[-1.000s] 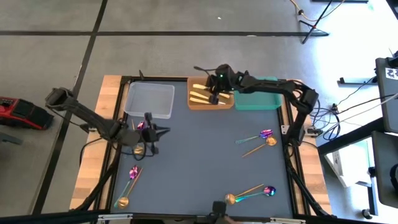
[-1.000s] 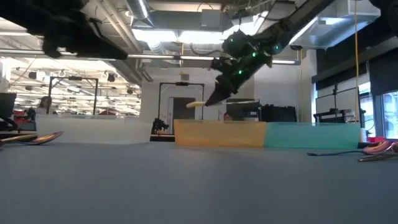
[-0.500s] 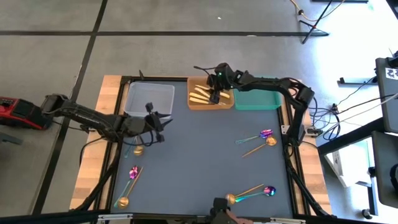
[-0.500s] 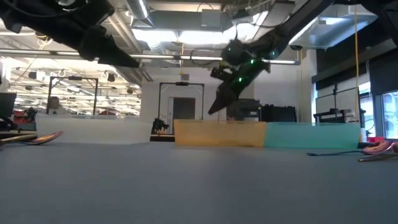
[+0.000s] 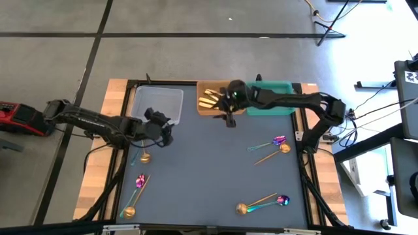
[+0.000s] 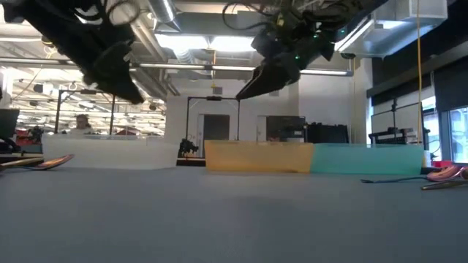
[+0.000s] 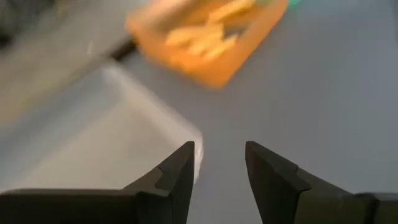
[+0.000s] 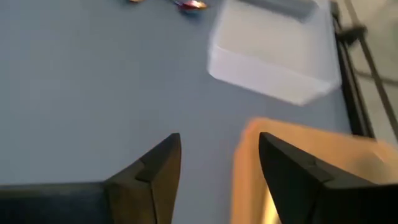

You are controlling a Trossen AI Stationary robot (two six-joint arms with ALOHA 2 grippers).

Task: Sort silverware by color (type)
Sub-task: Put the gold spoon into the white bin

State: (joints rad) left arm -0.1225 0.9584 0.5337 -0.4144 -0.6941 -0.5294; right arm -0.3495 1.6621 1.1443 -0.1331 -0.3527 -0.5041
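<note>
Pale yellow-gold knives (image 5: 210, 98) lie in the orange tray (image 5: 222, 111) at the far edge. My right gripper (image 5: 228, 119) hangs open and holds nothing, above the table by that tray's near rim (image 8: 298, 180). My left gripper (image 5: 164, 130) stands open with nothing between its fingers, by the near right corner of the clear tray (image 5: 157, 104). In the left wrist view that corner (image 7: 180, 134) shows just beyond the open fingers. More silverware lies loose on the table: a copper spoon (image 5: 145, 156), a purple spoon (image 5: 139, 181), and pairs at the right (image 5: 279, 141) and near edge (image 5: 282, 200).
A teal tray (image 5: 271, 104) stands right of the orange one. Another copper spoon (image 5: 130, 211) lies near the table's near left corner, one more (image 5: 241, 209) at the near edge. The grey table's middle (image 5: 209, 163) is bare. A purple spoon (image 8: 191, 5) shows on the near side of the clear tray (image 8: 273, 59).
My right gripper held a pale knife over the orange tray; the knife has left its fingers, and the gripper has risen and come toward the near edge, off the tray. My left gripper has moved toward the far edge, up to the clear tray's near right corner.
</note>
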